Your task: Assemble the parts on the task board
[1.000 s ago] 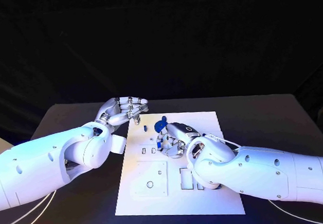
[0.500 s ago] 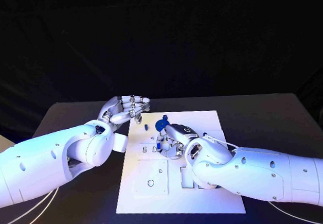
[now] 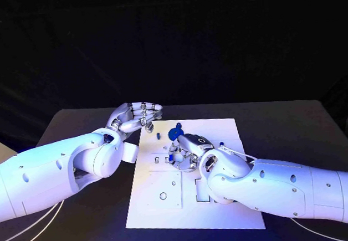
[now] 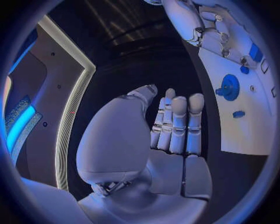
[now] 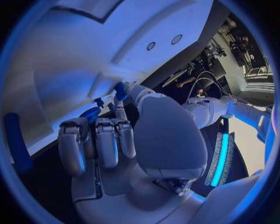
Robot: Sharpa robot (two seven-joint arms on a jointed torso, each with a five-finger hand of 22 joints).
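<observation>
A white board lies mid-table. The right hand is lowered onto its upper middle, a small blue piece pinched at the fingertips. A blue toothed wheel stands just beyond. The left hand is held empty beside the board, fingers straight and together. The pieces are judged light, stiff and slippery, best gripped by the edges.

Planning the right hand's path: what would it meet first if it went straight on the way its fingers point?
Probably the round blue gear-like part on the white task board, just beyond the right hand; depth is unclear.
</observation>
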